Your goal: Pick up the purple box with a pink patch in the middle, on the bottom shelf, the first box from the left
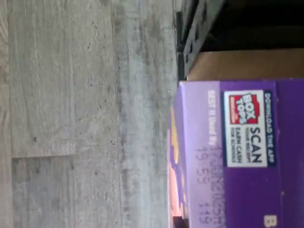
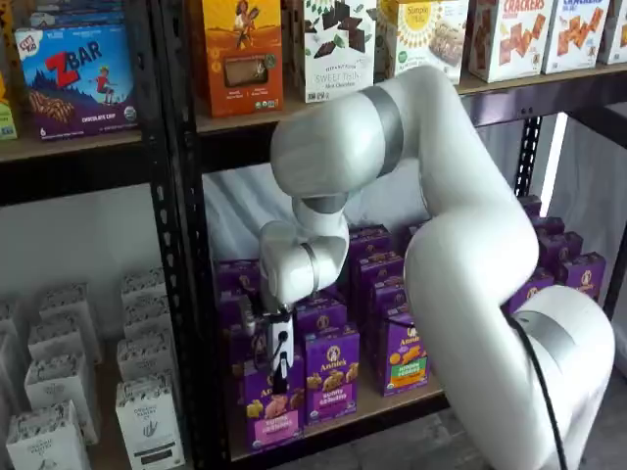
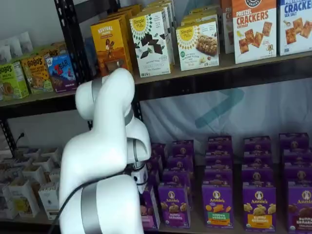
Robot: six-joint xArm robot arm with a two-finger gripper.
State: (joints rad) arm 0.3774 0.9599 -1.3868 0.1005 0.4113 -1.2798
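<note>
The purple box point(image 2: 274, 416) stands upright at the left end of the bottom shelf point(image 2: 343, 429), with a snack picture and a pink band on its lower front. The wrist view shows its purple top flap with a Box Tops label point(image 1: 237, 156), very close. In a shelf view its pink band point(image 3: 148, 214) peeks out beside the arm. My gripper point(image 2: 280, 370) hangs right at the box's top edge. Only one black finger point(image 2: 281, 354) shows, in front of the box's upper face. I cannot tell whether the fingers are closed on the box.
More purple Annie's cartons stand to the right, one with a pink label point(image 2: 331, 377) and one with a green-and-orange patch point(image 2: 404, 357). A black perforated upright point(image 2: 186, 294) stands close on the left, with white cartons point(image 2: 69, 392) beyond it. The upper shelf point(image 2: 549, 88) is above.
</note>
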